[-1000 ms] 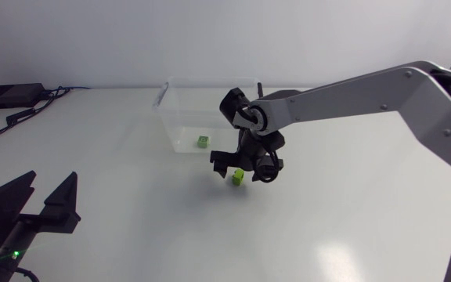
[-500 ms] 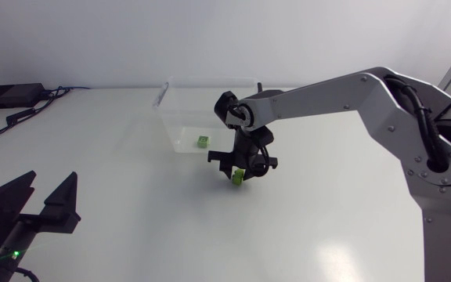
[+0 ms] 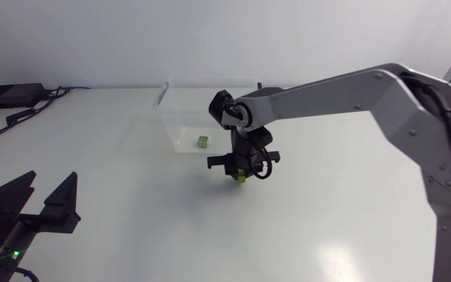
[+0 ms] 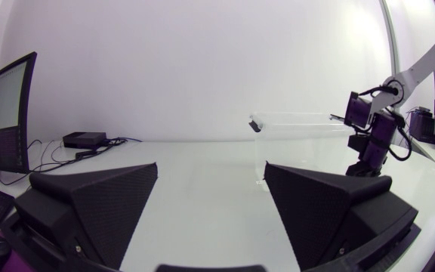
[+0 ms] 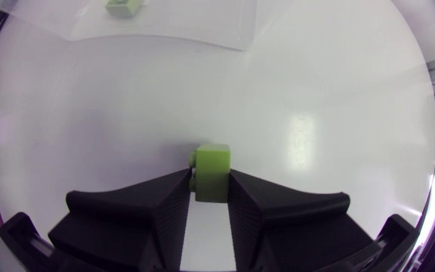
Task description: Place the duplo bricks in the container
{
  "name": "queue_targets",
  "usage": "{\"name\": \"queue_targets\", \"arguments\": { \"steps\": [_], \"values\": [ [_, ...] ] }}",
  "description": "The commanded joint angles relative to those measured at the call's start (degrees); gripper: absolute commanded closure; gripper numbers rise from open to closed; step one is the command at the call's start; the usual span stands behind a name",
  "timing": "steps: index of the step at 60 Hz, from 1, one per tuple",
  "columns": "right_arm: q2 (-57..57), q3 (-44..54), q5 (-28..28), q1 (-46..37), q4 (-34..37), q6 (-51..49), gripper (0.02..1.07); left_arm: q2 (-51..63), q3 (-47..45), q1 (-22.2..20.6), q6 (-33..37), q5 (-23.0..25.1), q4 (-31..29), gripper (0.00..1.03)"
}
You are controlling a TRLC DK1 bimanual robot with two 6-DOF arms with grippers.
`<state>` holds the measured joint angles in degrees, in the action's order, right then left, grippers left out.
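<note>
Right claw (image 5: pixel 210 180): closed to a narrow gap on a light-green duplo brick (image 5: pixel 212 172), one finger flat against each side, with the brick's front end poking out past the tips.
Why that grip: to my eye, pinching the two flat flanks keeps the brick from twisting loose during a carry.
Held brick's place: just near-side of the container (image 3: pixel 171 117), towards its right end. It looks slightly clear of the table (image 3: pixel 131 227), though I can't be sure.
Container: a clear, open-topped tub at the far middle of the table. With its near wall in the way, the brick would have to go up and over, I'd say.
Second brick (image 3: pixel 202 141): green, lying on the container floor close to the near wall, left of the claw.
Right arm (image 3: pixel 343 90): comes in from the right and reaches past the middle, wrist turned downward.
Left claw (image 3: pixel 45 205): at the near left, fingers spread wide with nothing between them, well apart from the work and probably parked out of the way.
</note>
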<state>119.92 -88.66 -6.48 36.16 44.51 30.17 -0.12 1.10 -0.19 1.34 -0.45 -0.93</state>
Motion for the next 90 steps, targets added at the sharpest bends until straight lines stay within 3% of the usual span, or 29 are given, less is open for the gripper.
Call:
{"name": "queue_targets", "arguments": {
  "steps": [1, 16, 27, 42, 45, 49, 51, 52, 72, 81, 90],
  "values": [
    [-8.30, 1.21, -0.73, 0.75, 0.22, -2.05, 0.97, -0.58, -1.02, -0.17, 0.33, -0.17, 0.31, 0.04],
    [-22.54, -1.95, -2.22, 1.02, -0.04, -3.63, 0.97, -0.58, -1.02, -0.17, 0.33, -0.17, 0.40, 0.04],
    [-17.96, -10.74, -2.31, -3.64, -1.80, -7.59, 0.97, -0.58, -1.02, -0.17, 0.33, -0.17, 0.40, 0.04],
    [-12.25, -12.24, -2.31, -5.49, -9.27, -10.49, 0.94, -0.58, -1.02, -0.17, 0.33, -0.17, 0.40, 0.04],
    [-11.11, -12.85, -2.31, -5.84, -9.27, -10.49, 0.82, -0.58, -1.02, -0.17, 0.33, -0.17, 0.40, 0.04],
    [-10.67, -13.11, -2.31, -6.02, -9.71, -10.49, 0.26, -0.58, -1.02, -0.17, 0.33, -0.17, 0.40, 0.04],
    [-10.49, -13.20, -2.31, -6.10, -10.06, -10.49, 0.06, -0.58, -1.02, -0.17, 0.33, -0.17, 0.40, 0.04],
    [-10.41, -13.29, -2.31, -6.19, -10.06, -10.57, 0.05, -0.58, -1.02, -0.17, 0.33, -0.17, 0.40, 0.04],
    [-13.04, -11.80, -1.87, -9.88, -9.97, -13.65, 0.06, -0.58, -1.02, -0.17, 0.33, -0.17, 0.40, 0.04],
    [-20.87, -6.52, -1.61, -11.47, -10.59, -16.11, 0.06, -0.58, -1.02, -0.17, 0.33, -0.17, 0.31, 0.04],
    [-34.93, 4.02, -1.87, -13.40, -18.58, -18.31, 0.06, -0.58, -1.02, -0.17, 0.33, -0.17, 0.40, 0.04]
  ]
}}
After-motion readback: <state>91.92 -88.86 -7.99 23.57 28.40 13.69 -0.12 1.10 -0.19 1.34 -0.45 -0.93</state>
